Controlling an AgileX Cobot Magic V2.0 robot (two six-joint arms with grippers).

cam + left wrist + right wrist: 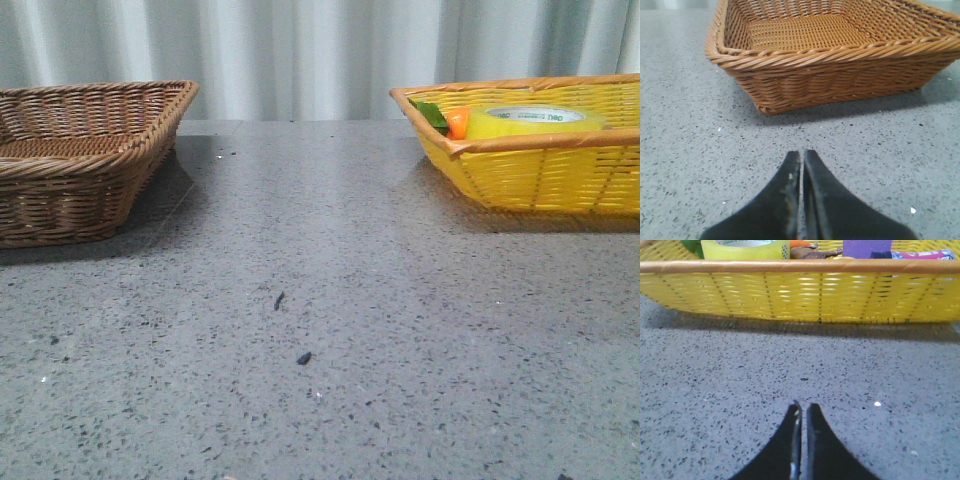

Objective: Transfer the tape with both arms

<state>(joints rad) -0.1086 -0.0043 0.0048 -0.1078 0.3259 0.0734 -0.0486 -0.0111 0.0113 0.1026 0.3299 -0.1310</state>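
1. The front camera is sitting low, looking forward over the grey table (320, 330) toward the pale curtain (300, 50), taking in the brown basket (90, 165) at the left and the yellow basket (540, 165) at the right.
2. The left wrist camera is hanging close above the tabletop, facing the brown basket (830, 75) past its left gripper (802, 160).
3. The right wrist camera is likewise riding low and near, facing the yellow basket (805, 295) wall beyond the right gripper (803, 410).
4. Each wrist view is sharing one basket with the front view.
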